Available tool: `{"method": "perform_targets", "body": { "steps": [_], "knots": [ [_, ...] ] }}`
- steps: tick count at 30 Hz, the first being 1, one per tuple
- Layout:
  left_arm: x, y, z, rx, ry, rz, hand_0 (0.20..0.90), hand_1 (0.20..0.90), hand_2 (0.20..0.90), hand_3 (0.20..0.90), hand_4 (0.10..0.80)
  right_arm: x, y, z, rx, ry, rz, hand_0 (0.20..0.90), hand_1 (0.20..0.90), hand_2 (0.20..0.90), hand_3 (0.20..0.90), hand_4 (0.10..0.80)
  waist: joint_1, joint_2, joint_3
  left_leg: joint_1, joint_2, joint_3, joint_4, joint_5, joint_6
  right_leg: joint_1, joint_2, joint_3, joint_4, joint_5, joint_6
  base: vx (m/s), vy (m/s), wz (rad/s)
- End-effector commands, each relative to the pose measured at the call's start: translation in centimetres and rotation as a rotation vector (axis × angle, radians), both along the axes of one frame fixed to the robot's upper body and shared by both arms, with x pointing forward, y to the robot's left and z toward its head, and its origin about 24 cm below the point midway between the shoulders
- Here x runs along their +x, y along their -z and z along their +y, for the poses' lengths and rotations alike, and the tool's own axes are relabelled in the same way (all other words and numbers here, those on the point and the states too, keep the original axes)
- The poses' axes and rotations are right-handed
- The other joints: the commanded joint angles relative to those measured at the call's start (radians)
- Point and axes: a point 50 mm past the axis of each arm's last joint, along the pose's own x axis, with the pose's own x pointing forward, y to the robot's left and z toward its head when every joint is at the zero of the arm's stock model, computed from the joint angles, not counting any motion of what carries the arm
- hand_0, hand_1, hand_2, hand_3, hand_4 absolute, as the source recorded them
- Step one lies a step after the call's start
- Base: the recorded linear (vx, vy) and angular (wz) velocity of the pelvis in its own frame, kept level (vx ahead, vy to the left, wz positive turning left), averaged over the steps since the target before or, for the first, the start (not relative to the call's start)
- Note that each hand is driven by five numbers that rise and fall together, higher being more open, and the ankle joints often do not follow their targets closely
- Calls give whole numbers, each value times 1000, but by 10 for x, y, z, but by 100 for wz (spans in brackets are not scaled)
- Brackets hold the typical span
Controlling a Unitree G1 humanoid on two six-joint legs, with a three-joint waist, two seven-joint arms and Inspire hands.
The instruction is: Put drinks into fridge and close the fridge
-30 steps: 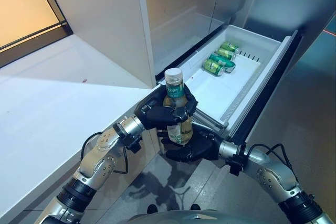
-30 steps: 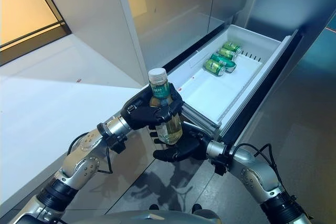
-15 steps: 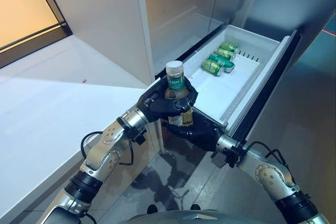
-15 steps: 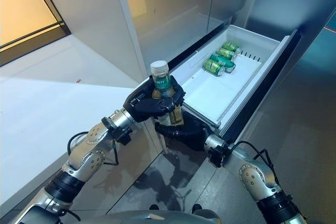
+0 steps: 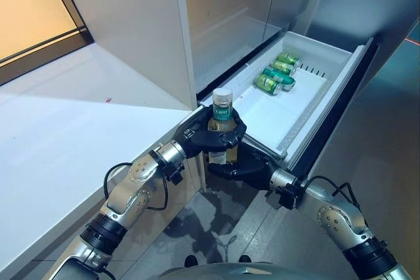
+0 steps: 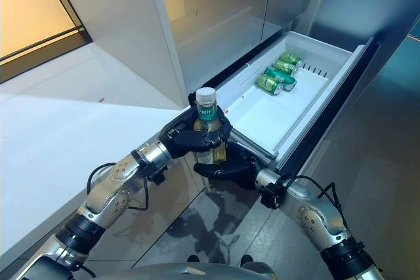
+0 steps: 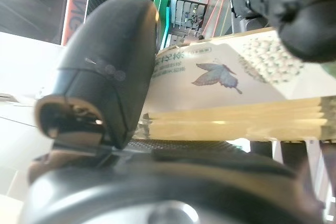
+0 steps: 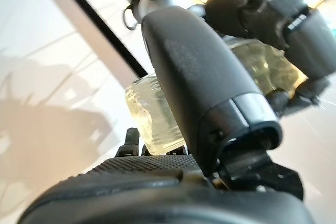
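Left eye view | clear ribbed bottle [image 5: 222, 137] | left hand [image 5: 209, 140] grasping it, right hand [image 5: 244, 167] open beside it

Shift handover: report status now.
Left robot hand gripping bottle, right robot hand open beside it. Drawer open, cans at far end. Path clear.

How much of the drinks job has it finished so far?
Partly done. Four green cans already lie in the white pulled-out fridge drawer. In hand: a clear bottle of yellowish drink with a white cap, upright, gripped by the left hand and supported low down by the right hand, near the drawer's front corner. Left: placing the bottle and closing the drawer.
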Motion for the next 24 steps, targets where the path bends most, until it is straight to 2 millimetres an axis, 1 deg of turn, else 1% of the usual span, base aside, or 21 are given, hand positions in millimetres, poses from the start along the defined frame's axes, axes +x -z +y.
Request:
{"method": "perform_targets", "body": {
  "steps": [1,2,3,7,12,17,21,22,23,24],
  "knots": [
    [15,-52,-9,-113,38,-244,300,300,300,200,100,39,-97,-4,-54,-113,-469,458,458,458,384,284,-11,-9,-74,-2,-41,31,35,-113,42,-78,40,2,109,-43,40,0,0,0],
    [15,-53,-9,-112,42,-246,300,300,300,200,100,38,-93,-3,-91,-144,-460,354,354,354,263,163,-11,-10,-75,-1,-41,32,34,-112,42,-77,40,3,110,-44,39,0,0,0],
    [16,-53,-9,-112,45,-246,300,300,300,200,100,38,-89,-2,-111,-163,-448,300,300,300,200,100,-10,-11,-74,0,-40,32,34,-112,42,-77,40,2,111,-45,39,0,0,0],
    [17,-54,-10,-117,52,-245,300,300,300,200,100,37,-84,2,-131,-198,-431,300,300,300,200,100,-11,-13,-72,3,-40,33,33,-113,42,-75,40,2,113,-45,39,0,0,0],
    [16,-51,-14,-138,62,-240,300,300,300,200,100,38,-85,11,-46,-183,-410,300,300,300,200,100,-10,-13,-73,5,-37,36,31,-111,41,-74,40,2,112,-44,39,2,2,-1],
    [14,-47,-17,-141,46,-253,300,300,300,200,100,43,-99,15,66,-83,-441,300,300,300,200,100,-6,-13,-74,6,-37,37,33,-114,42,-73,40,2,112,-45,40,0,0,0],
    [13,-44,-19,-124,38,-267,300,300,300,200,100,47,-110,12,81,-22,-480,300,300,300,200,100,-3,-16,-72,3,-38,34,37,-117,43,-72,40,0,111,-46,38,0,0,0],
    [13,-44,-19,-122,37,-269,432,432,432,354,254,48,-112,11,79,-11,-483,300,300,300,200,100,-2,-16,-72,3,-38,34,37,-118,44,-72,41,0,111,-46,37,0,0,0],
    [13,-44,-19,-117,32,-276,519,519,519,455,355,49,-114,10,70,12,-497,300,300,300,200,100,-2,-16,-71,3,-38,33,37,-118,44,-72,41,-1,111,-46,37,0,0,0],
    [13,-44,-19,-113,25,-286,900,900,900,900,800,51,-116,8,57,34,-511,300,300,300,200,100,-1,-17,-72,3,-38,33,37,-118,44,-72,41,-1,110,-46,37,0,0,0]
  ]
}}
